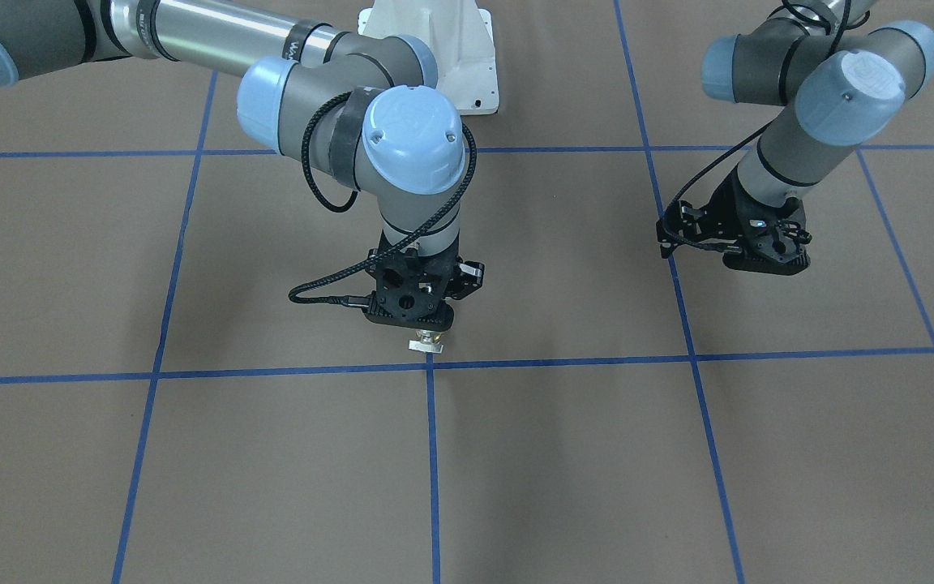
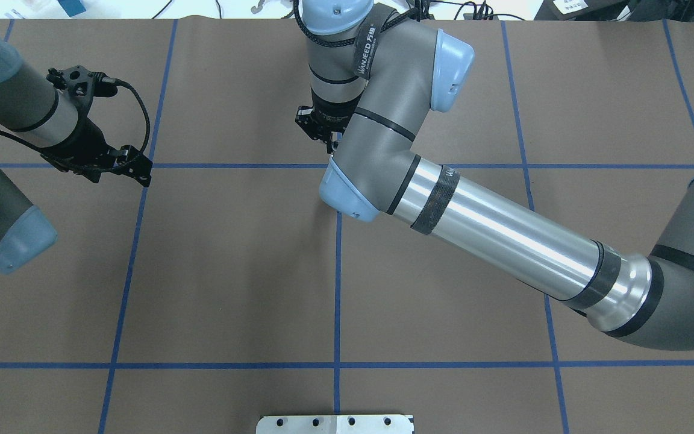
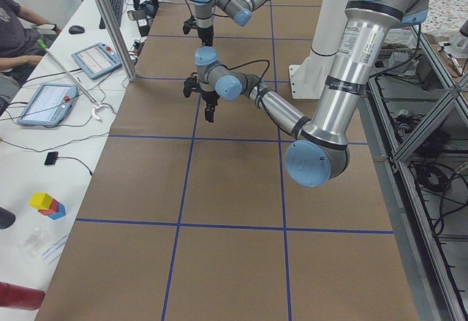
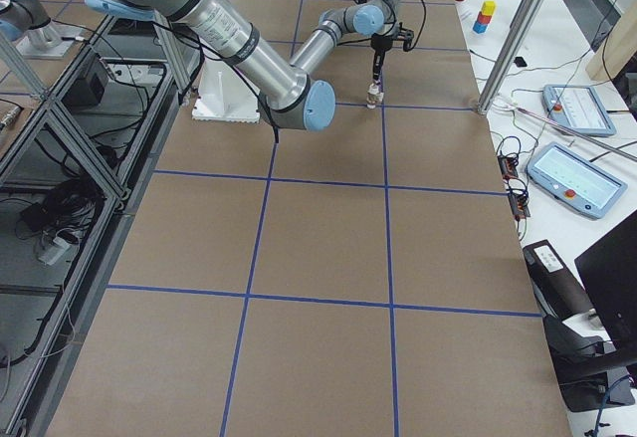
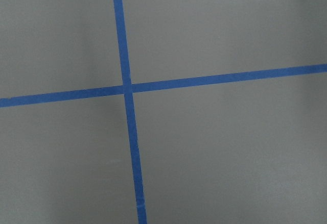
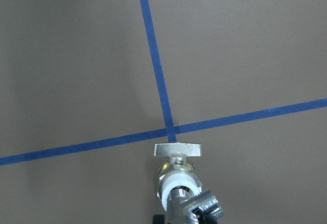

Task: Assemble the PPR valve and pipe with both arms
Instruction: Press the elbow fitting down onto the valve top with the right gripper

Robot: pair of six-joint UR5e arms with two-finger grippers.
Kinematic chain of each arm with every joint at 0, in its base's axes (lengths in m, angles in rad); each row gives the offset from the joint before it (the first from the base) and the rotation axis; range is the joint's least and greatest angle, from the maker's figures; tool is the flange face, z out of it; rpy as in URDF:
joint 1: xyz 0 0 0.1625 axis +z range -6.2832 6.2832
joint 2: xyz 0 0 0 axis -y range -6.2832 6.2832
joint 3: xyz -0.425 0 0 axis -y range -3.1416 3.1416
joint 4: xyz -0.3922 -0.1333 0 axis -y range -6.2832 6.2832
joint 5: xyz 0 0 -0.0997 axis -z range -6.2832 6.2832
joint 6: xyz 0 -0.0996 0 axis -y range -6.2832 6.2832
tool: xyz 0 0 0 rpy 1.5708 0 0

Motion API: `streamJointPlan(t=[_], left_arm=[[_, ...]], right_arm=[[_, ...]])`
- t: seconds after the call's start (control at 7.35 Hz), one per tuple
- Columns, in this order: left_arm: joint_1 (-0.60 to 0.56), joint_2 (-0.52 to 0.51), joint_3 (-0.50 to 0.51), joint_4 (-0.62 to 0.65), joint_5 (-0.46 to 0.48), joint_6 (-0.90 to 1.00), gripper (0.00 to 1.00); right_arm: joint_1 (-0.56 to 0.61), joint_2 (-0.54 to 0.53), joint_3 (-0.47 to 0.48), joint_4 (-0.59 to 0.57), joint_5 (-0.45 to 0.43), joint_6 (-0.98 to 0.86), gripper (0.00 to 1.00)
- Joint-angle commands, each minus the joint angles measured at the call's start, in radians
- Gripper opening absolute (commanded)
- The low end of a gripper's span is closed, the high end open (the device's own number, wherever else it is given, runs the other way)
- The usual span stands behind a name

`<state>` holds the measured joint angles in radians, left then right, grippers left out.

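One PPR valve (image 6: 178, 169) hangs with its flat pale tab handle lowest, the brass middle above it and the white collar on top. One pipe (image 6: 198, 206), a chrome fitting with a threaded side stub, is joined to that white end. The pair is upright over a crossing of the blue tape lines (image 6: 153, 55), near the middle of the table (image 1: 564, 454). Whether the tab touches the brown paper cannot be told.

There are two hands. The right hand (image 1: 423, 323) points straight down and is closed on the chrome pipe, with the valve sticking out below its fingers. The left hand (image 1: 765, 261) is well apart to the side, above another tape crossing. Its wrist camera sees only paper and tape, and how far it is open cannot be told.
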<state>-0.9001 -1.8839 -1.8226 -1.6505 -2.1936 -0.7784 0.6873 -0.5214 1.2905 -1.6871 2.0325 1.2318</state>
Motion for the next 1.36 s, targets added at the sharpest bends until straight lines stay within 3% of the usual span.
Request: streamJointPlan(t=[0.0,1.22], left_arm=[[0.000,0.000,-0.003,0.000,0.000,-0.004,1.00],[0.000,-0.004,-0.006,0.003,0.000,-0.010,1.00]], right_arm=[[0.000,0.000,-0.016,0.021,-0.002,0.000,0.00],[0.011,0.000,0.001,0.017,0.018,0.009,0.00]])
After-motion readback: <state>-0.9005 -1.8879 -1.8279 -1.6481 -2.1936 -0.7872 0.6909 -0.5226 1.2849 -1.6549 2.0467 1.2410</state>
